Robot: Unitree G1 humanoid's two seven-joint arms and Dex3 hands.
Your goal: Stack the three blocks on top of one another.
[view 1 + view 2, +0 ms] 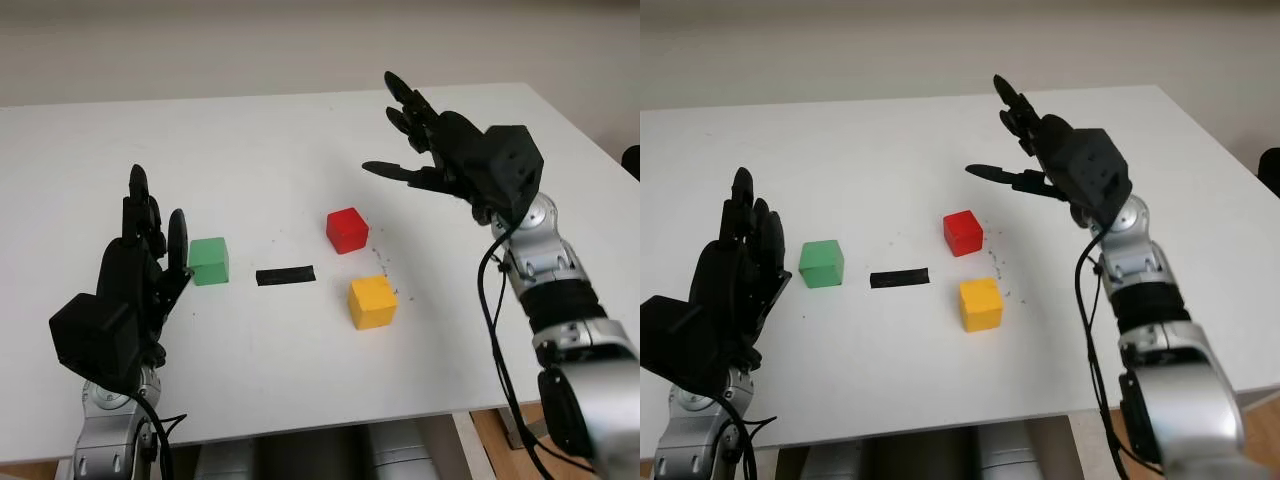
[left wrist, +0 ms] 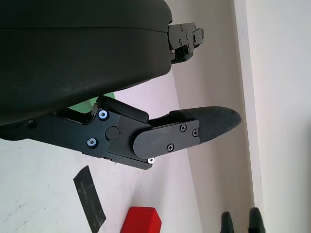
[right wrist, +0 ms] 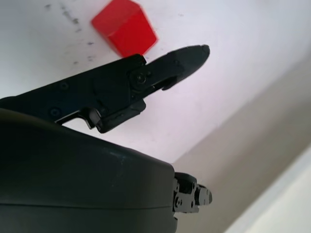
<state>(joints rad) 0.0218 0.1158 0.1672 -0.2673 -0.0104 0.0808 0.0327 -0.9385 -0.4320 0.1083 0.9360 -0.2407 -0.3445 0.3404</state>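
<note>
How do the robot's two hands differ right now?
The left hand is raised near the green block; the right hand is raised above the table, beyond the red block. The left points up the table; the right is turned sideways. Both are black, open and hold nothing.

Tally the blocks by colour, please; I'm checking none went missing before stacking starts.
Green block: 1
Red block: 1
Yellow block: 1
Total: 3 blocks, all apart on the table, none stacked.
</note>
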